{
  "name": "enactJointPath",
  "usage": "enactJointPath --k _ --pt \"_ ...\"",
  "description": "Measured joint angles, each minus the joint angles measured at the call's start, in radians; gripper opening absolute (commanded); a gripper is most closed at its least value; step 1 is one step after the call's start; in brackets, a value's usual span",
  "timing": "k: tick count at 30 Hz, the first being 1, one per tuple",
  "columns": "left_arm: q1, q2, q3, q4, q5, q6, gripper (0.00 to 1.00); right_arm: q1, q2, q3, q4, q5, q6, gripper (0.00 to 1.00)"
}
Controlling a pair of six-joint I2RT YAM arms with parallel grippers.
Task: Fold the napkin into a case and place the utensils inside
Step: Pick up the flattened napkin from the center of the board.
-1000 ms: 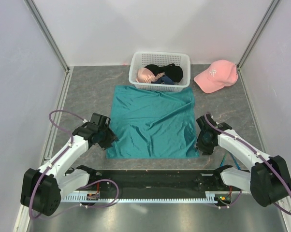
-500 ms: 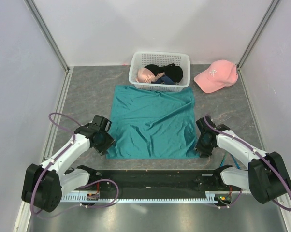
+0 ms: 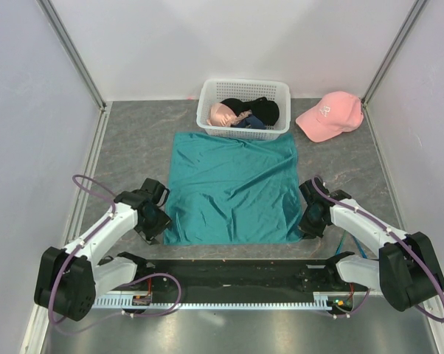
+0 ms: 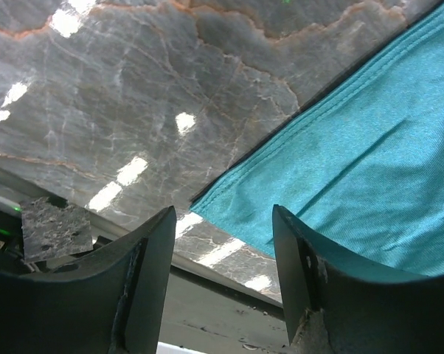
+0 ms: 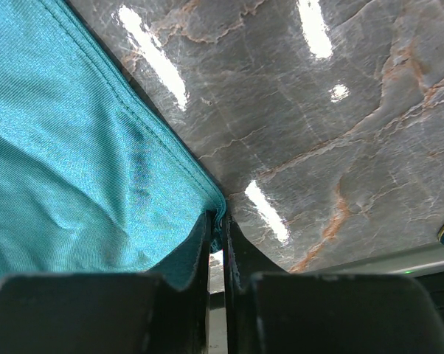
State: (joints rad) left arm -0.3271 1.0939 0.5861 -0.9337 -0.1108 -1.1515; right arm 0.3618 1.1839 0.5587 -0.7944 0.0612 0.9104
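At the upper centre of the top view, one white plastic lattice basket (image 3: 207,99) holds black and pink garments (image 3: 253,110). One pink baseball cap (image 3: 329,114) lies to its right. Nothing covers the single teal-green cloth napkin (image 3: 233,184), which is spread flat mid-frame on the grey marbled table (image 3: 133,140).

Of the two grippers, the left gripper (image 4: 223,221) stands released, its jaws apart just short of the napkin's lower-left corner. The right gripper (image 5: 218,221) is clenched on the lower-right corner's hem.

Plain white walls (image 3: 237,37), aluminium corner posts (image 3: 71,51), grey marbled tabletop (image 3: 133,140) — glossy with light glints
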Motion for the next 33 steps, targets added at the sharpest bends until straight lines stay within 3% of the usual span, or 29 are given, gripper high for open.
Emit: enactJointPath --k 6,11,21,24,25,29,33 --pt "0.001 0.028 0.031 -0.036 0.0 -0.022 0.59 0.0 0.001 0.001 0.0 0.003 0.002 0.0" --pt "0.0 0.086 0.03 -0.034 0.018 -0.051 0.43 0.001 0.013 0.008 -0.001 0.002 0.002 0.0" --pt "0.001 0.137 -0.008 -0.004 0.049 -0.102 0.49 0.001 0.026 0.016 0.008 -0.005 0.003 0.0" --pt "0.001 0.148 -0.003 -0.003 0.055 -0.108 0.39 0.001 0.026 0.016 0.01 -0.005 0.007 0.0" --pt "0.001 0.15 -0.002 -0.001 0.058 -0.111 0.29 0.001 0.025 0.016 0.012 -0.005 0.009 0.0" --pt "0.001 0.146 -0.003 0.028 0.06 -0.134 0.05 0.001 0.016 0.013 0.033 -0.005 0.02 0.0" --pt "0.006 0.097 -0.03 0.052 0.06 -0.143 0.02 0.001 -0.008 0.01 0.065 -0.001 0.027 0.0"
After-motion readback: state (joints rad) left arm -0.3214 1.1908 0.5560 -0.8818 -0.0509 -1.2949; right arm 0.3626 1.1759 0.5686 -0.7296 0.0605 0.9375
